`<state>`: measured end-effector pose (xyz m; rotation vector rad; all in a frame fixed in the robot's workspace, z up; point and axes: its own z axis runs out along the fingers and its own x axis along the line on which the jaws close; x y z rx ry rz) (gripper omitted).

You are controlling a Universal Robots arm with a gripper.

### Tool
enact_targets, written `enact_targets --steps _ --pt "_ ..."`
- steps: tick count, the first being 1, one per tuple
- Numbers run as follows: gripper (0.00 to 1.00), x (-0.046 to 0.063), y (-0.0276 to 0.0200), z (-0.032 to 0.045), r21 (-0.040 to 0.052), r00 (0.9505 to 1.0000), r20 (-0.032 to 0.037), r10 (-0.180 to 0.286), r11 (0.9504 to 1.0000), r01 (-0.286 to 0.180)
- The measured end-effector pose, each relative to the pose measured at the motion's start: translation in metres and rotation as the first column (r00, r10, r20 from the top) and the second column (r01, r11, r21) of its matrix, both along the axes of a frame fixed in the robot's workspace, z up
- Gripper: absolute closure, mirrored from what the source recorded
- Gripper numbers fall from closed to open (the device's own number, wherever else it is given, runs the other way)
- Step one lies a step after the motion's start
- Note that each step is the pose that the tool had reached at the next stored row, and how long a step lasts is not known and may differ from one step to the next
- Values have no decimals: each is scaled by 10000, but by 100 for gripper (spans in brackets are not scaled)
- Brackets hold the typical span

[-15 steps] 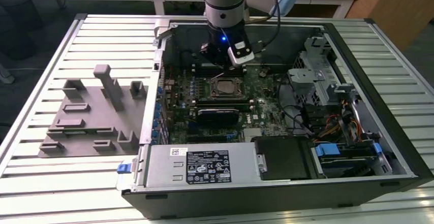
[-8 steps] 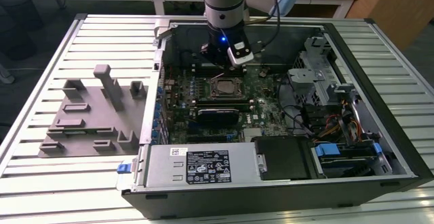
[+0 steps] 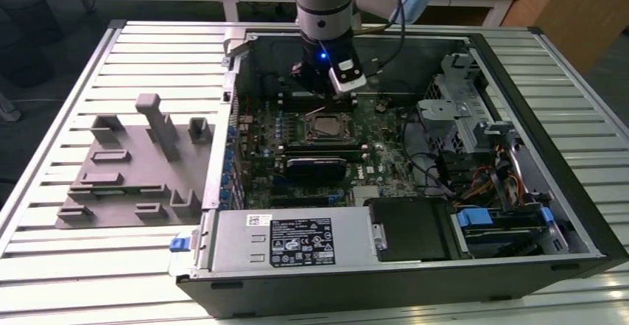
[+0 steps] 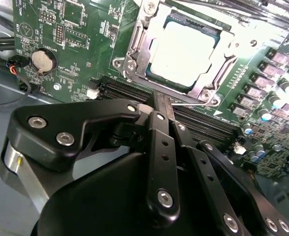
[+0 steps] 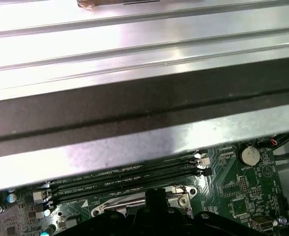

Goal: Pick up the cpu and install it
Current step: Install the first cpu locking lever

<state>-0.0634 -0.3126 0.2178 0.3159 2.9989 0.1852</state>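
Second wrist view: silver square cpu (image 4: pixel 183 49) sitting inside metal socket frame (image 4: pixel 136 54).
Black hand (image 4: pixel 162 101) hovering beside frame, clenched, empty.

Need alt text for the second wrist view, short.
The cpu lies inside the socket's metal frame on a green motherboard. In the foreground the arm's black hand, fingers together and holding nothing, has its tip by the memory slots.
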Motion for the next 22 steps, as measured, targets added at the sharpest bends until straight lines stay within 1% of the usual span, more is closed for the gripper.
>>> enact_targets --steps 2,7,8,11,15,17,22 --pt "89 0 7 -12 -2 10000 66 -59 10000 59" --pt "89 -2 14 -46 1 9992 265 -285 9996 285" --pt "89 -2 15 -52 3 9989 282 -386 9993 386" --pt "89 -6 17 -70 2 9967 296 -761 9971 761" --pt "89 -9 22 -90 1 9915 295 -1269 9919 1270" --pt "89 -10 39 -93 2 9902 296 -1365 9906 1365" --pt "89 -12 97 -97 2 9884 296 -1490 9888 1491"
